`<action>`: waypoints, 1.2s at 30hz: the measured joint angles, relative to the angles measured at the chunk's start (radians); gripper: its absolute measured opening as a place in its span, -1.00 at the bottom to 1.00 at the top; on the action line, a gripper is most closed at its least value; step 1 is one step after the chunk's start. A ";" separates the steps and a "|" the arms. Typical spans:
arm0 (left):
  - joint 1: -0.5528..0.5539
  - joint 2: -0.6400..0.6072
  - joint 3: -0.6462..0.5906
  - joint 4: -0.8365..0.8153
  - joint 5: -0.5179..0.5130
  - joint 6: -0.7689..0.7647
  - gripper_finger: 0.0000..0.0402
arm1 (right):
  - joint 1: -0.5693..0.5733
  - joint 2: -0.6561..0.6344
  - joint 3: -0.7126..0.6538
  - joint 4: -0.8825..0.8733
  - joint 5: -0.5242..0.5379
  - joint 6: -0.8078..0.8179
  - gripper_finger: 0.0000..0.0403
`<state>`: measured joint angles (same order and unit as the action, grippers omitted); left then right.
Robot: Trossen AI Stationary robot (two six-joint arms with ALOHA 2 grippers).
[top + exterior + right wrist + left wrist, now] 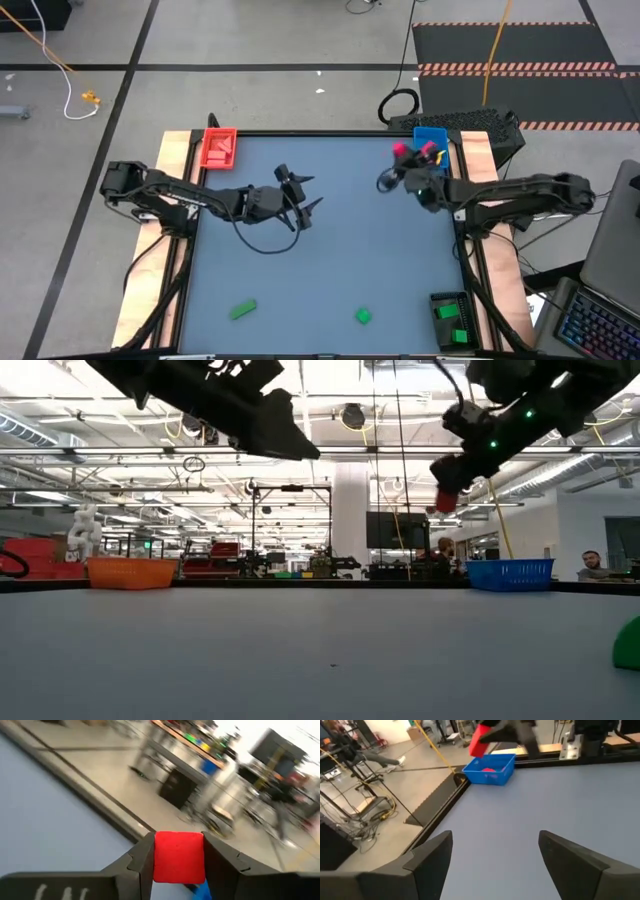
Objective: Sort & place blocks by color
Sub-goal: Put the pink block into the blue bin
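Nearest the front edge, two green blocks lay loose on the table point(330, 250): a bar point(242, 310) front-left and a cube point(364, 316) front-centre. The dark tray point(452, 320) at the front-right corner held more green blocks.

Mid-table, you had the left gripper point(300, 201) reaching in from the left side, arm stretched high and level, fingers point(427, 855) spread apart with nothing between them.

Farther back, your right arm came in from the right edge, bent at the elbow, its gripper point(403, 152) raised above the table beside the blue tray point(432, 135) at the back-right corner. Its fingers point(140, 857) were clamped on a red block point(179, 856).

The red tray point(218, 147) sat at the back-left corner with red blocks inside.
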<state>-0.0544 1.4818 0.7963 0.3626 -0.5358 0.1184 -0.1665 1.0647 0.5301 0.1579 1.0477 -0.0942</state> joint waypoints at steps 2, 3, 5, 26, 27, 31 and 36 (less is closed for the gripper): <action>-0.001 0.002 0.000 -0.021 0.003 -0.002 0.46 | -0.061 -0.035 0.000 -0.073 -0.001 0.038 -0.39; -0.001 0.004 0.000 -0.033 0.004 -0.007 0.46 | -0.090 -0.049 0.000 -0.106 -0.002 0.060 -0.39; 0.000 0.004 0.000 -0.039 0.003 -0.015 0.46 | -0.145 -0.074 0.000 -0.178 -0.003 0.099 -0.39; 0.000 0.003 0.000 -0.045 0.003 -0.039 0.46 | -0.449 -0.109 0.000 -0.432 -0.189 0.300 0.20; 0.000 0.003 0.000 -0.046 0.004 -0.039 0.47 | -0.449 -0.109 0.000 -0.432 -0.189 0.301 0.25; 0.000 0.003 0.000 -0.045 0.042 -0.048 0.47 | -0.449 -0.109 0.000 -0.433 -0.191 0.338 0.35; -0.001 0.003 0.000 -0.045 0.064 -0.050 0.46 | -0.449 -0.109 0.000 -0.405 -0.339 0.340 0.37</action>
<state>-0.0551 1.4853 0.7963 0.3180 -0.4717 0.0685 -0.6151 0.9562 0.5301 -0.2471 0.7085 0.2458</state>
